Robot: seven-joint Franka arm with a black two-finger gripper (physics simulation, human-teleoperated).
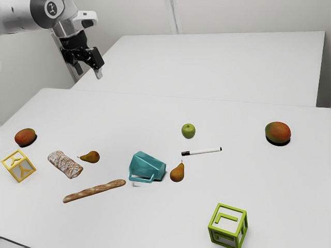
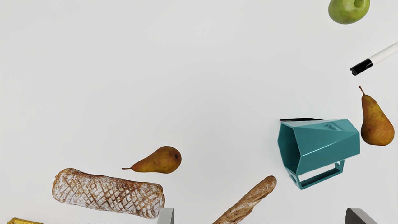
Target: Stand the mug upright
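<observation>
Across the white table from where I stand, the teal mug lies on its side, well apart from the robot. Its mouth faces the exterior view's left, its handle is on the side nearer the camera, and its base is just beside a plump brown pear. The arm comes in at the upper left of the exterior view, and the gripper hangs in the air, pointing down, higher than all the fruit and bread. Its two fingers are spread wide with nothing held between them — the wrist view shows both tips well apart.

A long baguette lies near the mug, one end angled toward it. Farther toward the exterior view's left are a second pear, lying flat with its stem turned away from the mug, and a thick loaf with a crosshatched, floury crust. Past those sit a yellow-framed block and a red and green mango.

On the mug's other side, beyond the plump pear, a white marker lies with its black cap toward the mug, and a green apple rests behind it. Another mango sits well over to the exterior view's right — and a green-framed block stands close to the camera.
</observation>
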